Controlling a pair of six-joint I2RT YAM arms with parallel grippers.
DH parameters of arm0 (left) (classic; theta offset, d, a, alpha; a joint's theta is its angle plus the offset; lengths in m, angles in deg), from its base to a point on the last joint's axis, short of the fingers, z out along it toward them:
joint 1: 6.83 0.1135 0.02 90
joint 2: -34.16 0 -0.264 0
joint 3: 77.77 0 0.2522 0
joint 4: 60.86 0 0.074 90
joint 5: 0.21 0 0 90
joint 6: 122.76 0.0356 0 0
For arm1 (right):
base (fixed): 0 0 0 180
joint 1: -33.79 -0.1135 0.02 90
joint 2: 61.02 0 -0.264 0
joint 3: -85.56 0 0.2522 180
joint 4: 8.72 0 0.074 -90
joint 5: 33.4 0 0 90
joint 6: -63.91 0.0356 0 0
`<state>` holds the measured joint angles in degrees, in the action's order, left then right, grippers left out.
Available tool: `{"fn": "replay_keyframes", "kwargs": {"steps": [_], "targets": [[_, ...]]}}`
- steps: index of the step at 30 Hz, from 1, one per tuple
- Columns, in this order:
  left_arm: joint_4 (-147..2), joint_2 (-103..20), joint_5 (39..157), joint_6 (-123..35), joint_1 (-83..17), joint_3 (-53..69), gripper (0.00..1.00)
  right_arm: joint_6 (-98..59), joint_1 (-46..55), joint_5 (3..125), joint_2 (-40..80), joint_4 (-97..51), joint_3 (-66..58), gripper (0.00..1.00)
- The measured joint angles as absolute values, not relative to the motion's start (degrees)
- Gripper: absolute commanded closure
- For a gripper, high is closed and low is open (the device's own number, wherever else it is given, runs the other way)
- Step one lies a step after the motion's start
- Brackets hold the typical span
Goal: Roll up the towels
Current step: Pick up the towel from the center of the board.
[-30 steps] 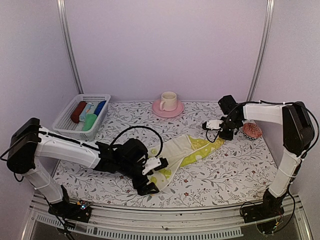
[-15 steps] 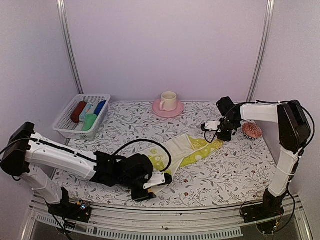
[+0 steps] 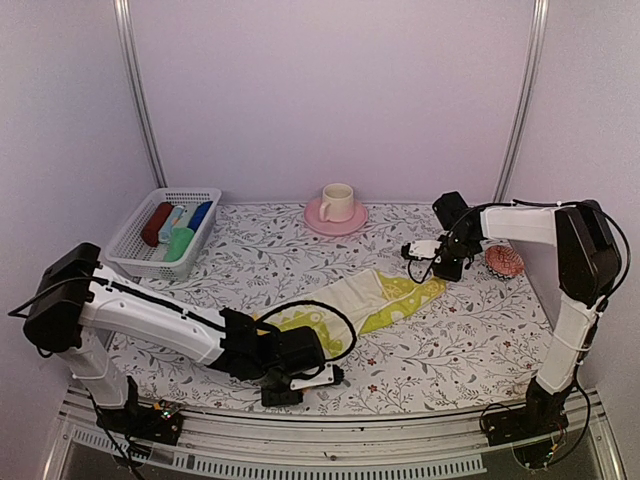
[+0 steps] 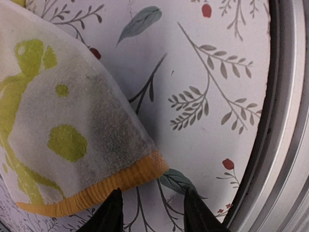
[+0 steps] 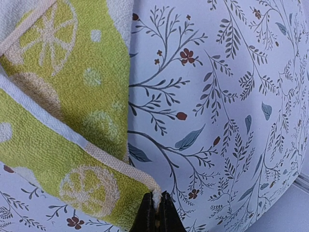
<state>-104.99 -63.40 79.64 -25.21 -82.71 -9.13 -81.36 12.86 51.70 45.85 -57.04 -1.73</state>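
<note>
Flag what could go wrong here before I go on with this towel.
The left gripper has its fingers apart, and the yellow towel has its orange hem just beyond their tips, so closing may catch only tablecloth or nothing. The right gripper pinches only the very tip of the far corner; a pull could slip it free. The left gripper sits close to the metal edge rail and could strike it.
</note>
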Motion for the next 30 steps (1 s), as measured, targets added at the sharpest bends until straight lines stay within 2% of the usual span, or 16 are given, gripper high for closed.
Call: {"fn": "replay_keyframes", "kwargs": {"steps": [5,26,30], "targets": [[-105.3,-64.6,78.7,-24.3,-83.4,-8.6,0.65,-81.3,12.9,52.0,45.9,-57.1,-1.8,0.97],[-101.3,-66.5,79.2,-20.8,-84.1,-7.5,0.67,-81.1,12.9,52.2,45.9,-57.1,-1.7,0.98],[-101.5,-67.1,79.2,-21.0,-84.1,-6.9,0.7,-81.1,12.9,52.2,45.9,-57.2,-1.8,0.97]]}}
